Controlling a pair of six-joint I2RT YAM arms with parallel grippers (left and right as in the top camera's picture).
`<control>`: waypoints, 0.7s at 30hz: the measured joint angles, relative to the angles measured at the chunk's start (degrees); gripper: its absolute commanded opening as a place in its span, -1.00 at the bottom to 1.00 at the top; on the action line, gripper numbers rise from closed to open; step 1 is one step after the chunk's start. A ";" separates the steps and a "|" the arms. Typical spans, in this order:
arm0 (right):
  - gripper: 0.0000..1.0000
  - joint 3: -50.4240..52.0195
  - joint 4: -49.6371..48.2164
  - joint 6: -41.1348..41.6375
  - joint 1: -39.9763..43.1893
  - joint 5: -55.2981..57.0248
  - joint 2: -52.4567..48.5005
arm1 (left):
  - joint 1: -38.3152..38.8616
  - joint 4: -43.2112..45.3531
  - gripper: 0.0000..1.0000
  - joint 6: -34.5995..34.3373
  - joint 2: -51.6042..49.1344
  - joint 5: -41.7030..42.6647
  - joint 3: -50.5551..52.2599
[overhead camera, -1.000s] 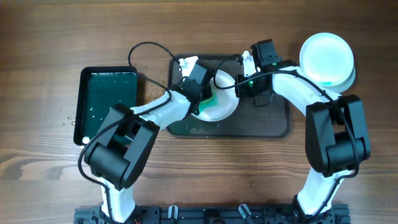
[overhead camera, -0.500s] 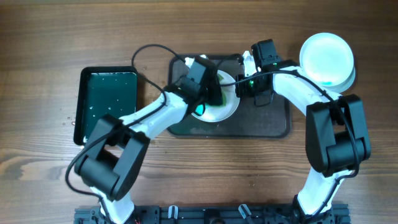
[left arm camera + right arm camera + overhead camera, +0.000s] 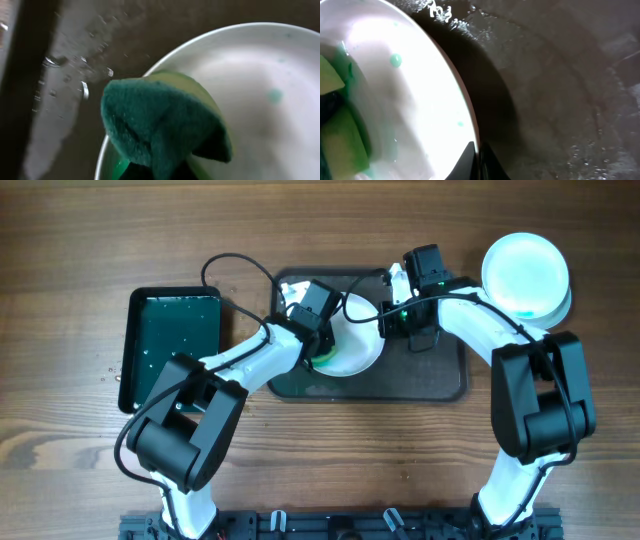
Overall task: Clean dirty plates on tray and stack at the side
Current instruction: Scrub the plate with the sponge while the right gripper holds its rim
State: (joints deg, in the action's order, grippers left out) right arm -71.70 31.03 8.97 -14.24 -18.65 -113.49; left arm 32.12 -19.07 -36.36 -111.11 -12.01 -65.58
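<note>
Left gripper (image 3: 318, 340) is closed on a folded green sponge (image 3: 160, 125) and presses it onto the left part of a white plate (image 3: 355, 345). In the left wrist view the sponge overlaps the plate's near rim, and a faint teal spot (image 3: 274, 95) shows on the white surface beyond it. Right gripper (image 3: 388, 320) pinches the plate's right rim, one finger (image 3: 466, 159) on the inner side and the other on the outer side. A dark shadow lies under that edge. The plate sits left of middle on the tray (image 3: 440, 375), whose bare surface is wet. Two more plates form a stack (image 3: 525, 272) on the table (image 3: 320, 220), just right of the tray. A small green-lined tray (image 3: 175, 345) lies to the left.
</note>
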 measured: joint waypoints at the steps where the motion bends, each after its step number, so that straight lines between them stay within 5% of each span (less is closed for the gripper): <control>1: -0.91 0.00 -0.02 0.02 0.00 -0.15 0.00 | 0.00 0.02 -0.92 0.83 0.00 -0.66 0.00; 6: -0.91 0.00 -0.02 0.02 -0.02 -0.42 0.00 | -0.37 3.28 -0.92 2.93 1.75 -0.17 0.72; 13: -0.91 0.00 0.00 0.00 0.02 -0.39 0.00 | -1.03 11.37 -0.92 1.75 4.07 15.78 0.85; 21: -0.91 0.00 0.02 0.02 0.02 -0.20 0.00 | -0.74 14.03 -0.92 1.29 -2.62 16.81 0.85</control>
State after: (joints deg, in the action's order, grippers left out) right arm -71.70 31.05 8.99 -14.22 -18.85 -113.49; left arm 31.38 -5.04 -35.07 -113.73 4.80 -64.73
